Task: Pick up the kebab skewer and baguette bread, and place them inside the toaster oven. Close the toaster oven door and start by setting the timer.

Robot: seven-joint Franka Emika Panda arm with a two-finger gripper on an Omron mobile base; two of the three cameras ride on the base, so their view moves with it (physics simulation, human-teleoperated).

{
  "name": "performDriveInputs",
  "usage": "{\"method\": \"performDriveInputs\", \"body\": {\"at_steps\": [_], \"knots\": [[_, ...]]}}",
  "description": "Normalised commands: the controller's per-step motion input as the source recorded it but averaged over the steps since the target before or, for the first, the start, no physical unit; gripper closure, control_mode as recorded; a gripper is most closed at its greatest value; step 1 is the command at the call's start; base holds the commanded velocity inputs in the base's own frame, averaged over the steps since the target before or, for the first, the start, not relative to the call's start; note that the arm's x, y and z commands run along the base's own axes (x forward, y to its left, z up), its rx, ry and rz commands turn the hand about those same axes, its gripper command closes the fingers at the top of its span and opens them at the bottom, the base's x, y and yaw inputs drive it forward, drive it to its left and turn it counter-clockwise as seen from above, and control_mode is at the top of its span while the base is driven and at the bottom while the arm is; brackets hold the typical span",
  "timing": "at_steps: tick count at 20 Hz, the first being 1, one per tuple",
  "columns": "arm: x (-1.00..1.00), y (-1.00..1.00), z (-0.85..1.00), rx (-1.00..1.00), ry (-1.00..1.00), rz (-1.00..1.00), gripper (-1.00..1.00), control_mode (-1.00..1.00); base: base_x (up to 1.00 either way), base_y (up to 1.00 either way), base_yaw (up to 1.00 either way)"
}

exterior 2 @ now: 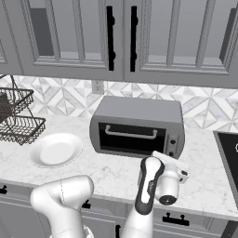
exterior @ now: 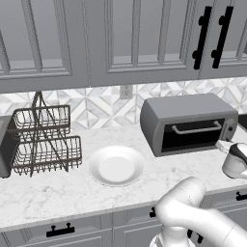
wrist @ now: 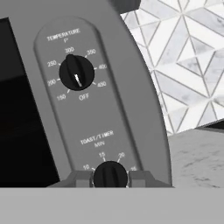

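Observation:
The toaster oven (exterior: 188, 115) (exterior 2: 139, 110) stands on the marble counter against the tiled wall. Its dark glass door (exterior: 193, 136) (exterior 2: 132, 140) is shut, with the bar handle (exterior: 197, 129) across the top. My gripper (exterior: 222, 144) (exterior 2: 169, 157) (wrist: 110, 180) is at the control strip on the oven's right end. It is shut on the timer knob (wrist: 110, 171), with one finger on each side of it. Above it, the temperature knob (wrist: 76, 73) points down near OFF. The kebab skewer and the baguette bread are hidden from view.
A white plate (exterior: 116, 165) (exterior 2: 55, 149) lies left of the oven. Further left stand a two-tier wire basket rack (exterior: 43, 140) (exterior 2: 16, 118) and a grey slot toaster (exterior: 5, 149). A dark cooktop (exterior 2: 228, 158) lies to the right. Wall cabinets hang overhead.

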Motion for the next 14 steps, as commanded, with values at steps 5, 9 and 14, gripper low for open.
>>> {"method": "performDriveInputs", "body": {"at_steps": [5,9,14], "knots": [[0.0,0.0,-0.06,0.2,0.0,-0.15,1.0,-1.0,0.0,0.0,0.0],[0.0,0.0,-0.03,0.27,0.0,-0.06,1.0,-1.0,0.0,0.0,0.0],[0.0,0.0,0.0,0.3,0.0,-0.03,1.0,-1.0,0.0,0.0,0.0]]}}
